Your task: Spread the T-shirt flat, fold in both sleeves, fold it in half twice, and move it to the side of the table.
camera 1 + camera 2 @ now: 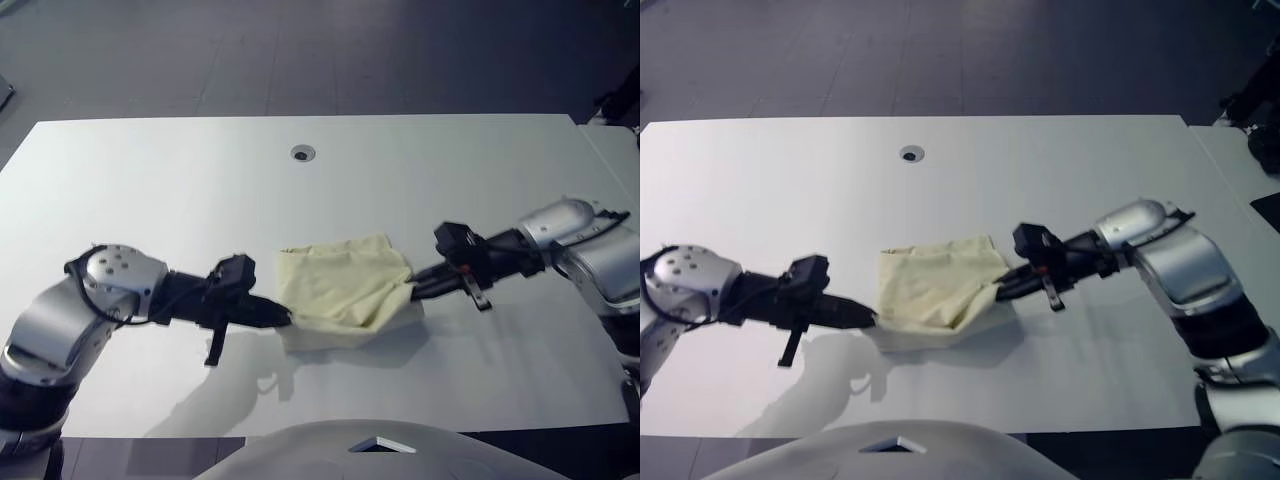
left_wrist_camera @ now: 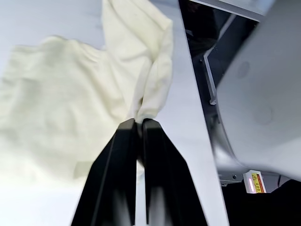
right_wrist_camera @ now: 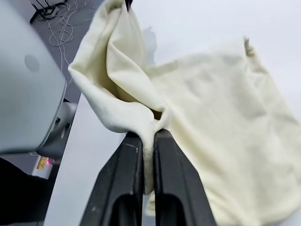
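Observation:
A pale yellow T-shirt (image 1: 340, 285) lies folded into a small bundle near the middle front of the white table (image 1: 180, 180). My left gripper (image 1: 285, 318) is shut on the bundle's near left corner, and its black fingers (image 2: 127, 136) pinch a ridge of the T-shirt (image 2: 70, 103). My right gripper (image 1: 412, 287) is shut on the bundle's right edge, with the T-shirt (image 3: 207, 117) bunched between its fingers (image 3: 129, 150). The near edge of the cloth is lifted a little off the table between the two grippers.
A round cable hole (image 1: 302, 153) sits in the table at the back centre. Bare tabletop extends on both sides of the shirt and behind it. The table's front edge (image 1: 300, 432) is set apart from the grippers by a strip of bare tabletop.

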### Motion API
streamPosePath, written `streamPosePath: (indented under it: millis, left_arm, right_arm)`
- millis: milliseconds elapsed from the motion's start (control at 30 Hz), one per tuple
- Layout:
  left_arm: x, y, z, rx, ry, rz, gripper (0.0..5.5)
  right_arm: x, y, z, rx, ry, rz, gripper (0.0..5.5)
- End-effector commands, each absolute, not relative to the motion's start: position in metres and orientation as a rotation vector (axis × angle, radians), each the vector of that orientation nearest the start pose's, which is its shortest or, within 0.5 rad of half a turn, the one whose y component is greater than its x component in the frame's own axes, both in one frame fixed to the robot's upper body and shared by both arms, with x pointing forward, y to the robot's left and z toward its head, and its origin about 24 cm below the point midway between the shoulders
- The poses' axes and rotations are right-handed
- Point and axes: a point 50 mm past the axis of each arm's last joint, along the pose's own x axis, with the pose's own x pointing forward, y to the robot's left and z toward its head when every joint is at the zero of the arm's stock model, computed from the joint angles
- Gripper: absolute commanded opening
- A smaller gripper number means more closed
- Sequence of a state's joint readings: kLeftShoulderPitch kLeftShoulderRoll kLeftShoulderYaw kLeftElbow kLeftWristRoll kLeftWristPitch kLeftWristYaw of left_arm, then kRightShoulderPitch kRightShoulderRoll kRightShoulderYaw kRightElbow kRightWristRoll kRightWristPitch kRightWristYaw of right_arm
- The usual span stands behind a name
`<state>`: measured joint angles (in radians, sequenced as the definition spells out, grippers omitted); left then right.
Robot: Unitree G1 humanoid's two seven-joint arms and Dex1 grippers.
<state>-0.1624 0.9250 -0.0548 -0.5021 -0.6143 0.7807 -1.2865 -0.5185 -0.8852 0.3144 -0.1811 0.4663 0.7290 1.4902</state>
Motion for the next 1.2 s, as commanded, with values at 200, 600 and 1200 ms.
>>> streamPosePath:
  millis: [200, 600, 1200]
  left_arm:
    - [0.257, 0.195, 0.141, 0.204, 0.532, -1.433, 0.02]
    - [0.308, 0.174, 0.132, 0.173, 0.418, -1.308, 0.02]
    - [0.351, 0.167, 0.107, 0.234, 0.385, -1.082, 0.47]
  right_arm:
    - [0.301, -0.175, 0.14, -0.254, 0.727, 1.552, 0.1]
    - [0.329, -0.188, 0.123, -0.215, 0.764, 1.422, 0.1]
    - [0.354, -0.185, 0.098, -0.225, 0.763, 1.226, 0.56]
